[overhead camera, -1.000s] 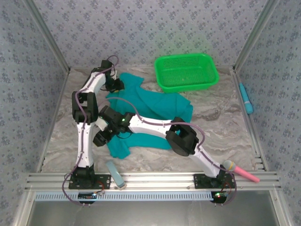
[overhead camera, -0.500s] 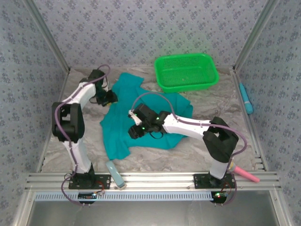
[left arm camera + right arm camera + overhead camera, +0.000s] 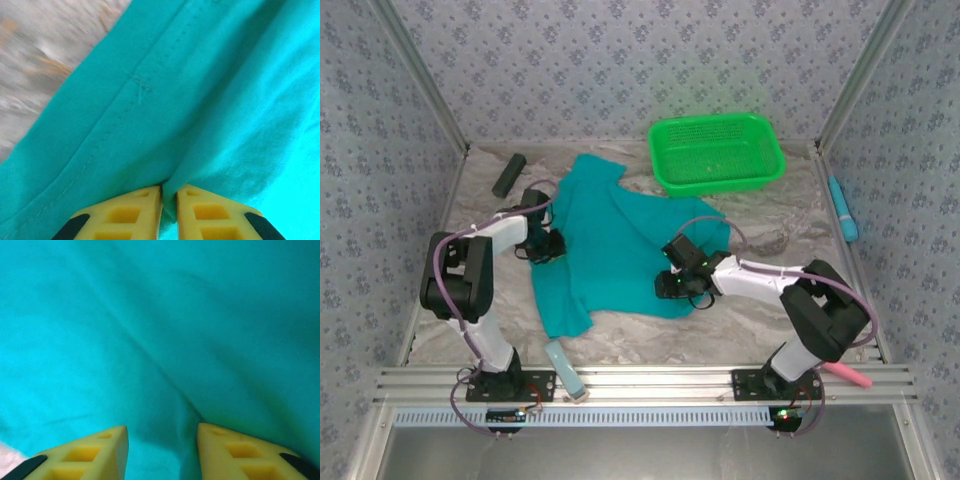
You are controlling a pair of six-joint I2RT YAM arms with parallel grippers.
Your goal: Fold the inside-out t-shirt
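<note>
Treat folding as not yet begun: the inside-out t-shirt [image 3: 610, 240] lies spread but rumpled on the table [image 3: 750, 320], the left gripper [image 3: 168, 192] pinching its left edge and the right gripper [image 3: 162, 432] standing with jaws apart over its right hem.

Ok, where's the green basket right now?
In the top view, the green basket sits at the back of the table, just right of centre, just beyond the teal t-shirt.

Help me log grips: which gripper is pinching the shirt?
The left gripper: it is shut on a fold of the shirt, while the right gripper stands open above it.
</note>
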